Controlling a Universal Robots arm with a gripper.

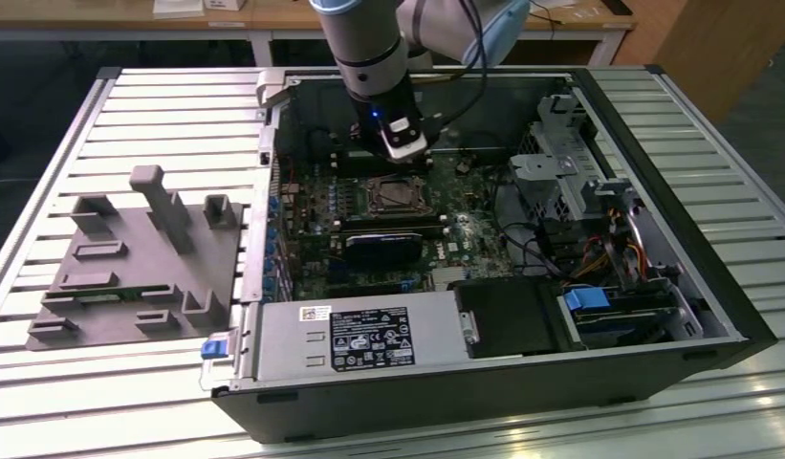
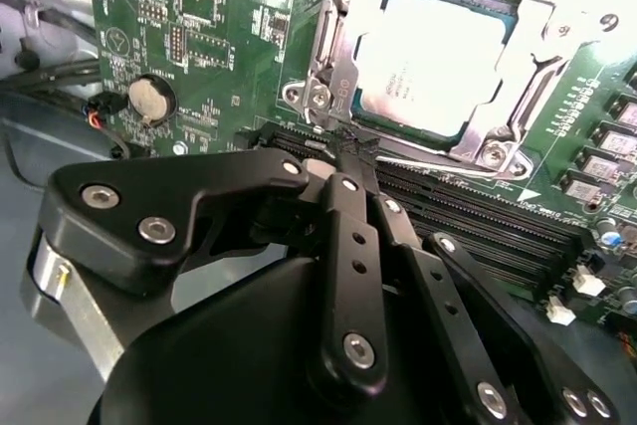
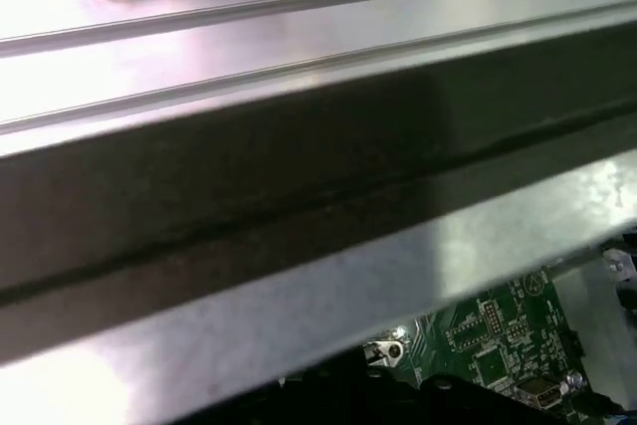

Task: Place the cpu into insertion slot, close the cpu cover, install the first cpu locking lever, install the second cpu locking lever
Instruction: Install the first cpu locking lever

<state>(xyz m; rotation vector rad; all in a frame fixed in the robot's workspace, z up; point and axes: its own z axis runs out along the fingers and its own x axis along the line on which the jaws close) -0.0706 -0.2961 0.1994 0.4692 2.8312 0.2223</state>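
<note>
The cpu (image 2: 438,62) lies flat in the insertion slot (image 1: 395,194), its silver top showing through the window of the cpu cover (image 2: 333,57). The cover is down over the chip. A thin wire locking lever (image 2: 438,158) runs along the socket edge nearest the gripper. In the second wrist view my gripper (image 2: 345,154) has its black fingers (image 2: 343,246) drawn together, tips at the socket corner where the lever begins; I cannot tell whether they touch it. In the exterior view the gripper (image 1: 403,151) hangs inside the open computer case, just behind the socket.
Black memory slots (image 2: 478,216) and a coin battery (image 2: 149,99) flank the socket. A dark heatsink block (image 1: 380,246), the power supply (image 1: 354,342) and a drive cage (image 1: 583,182) crowd the case. The case wall (image 3: 299,196) is close. A grey fixture (image 1: 137,258) sits outside.
</note>
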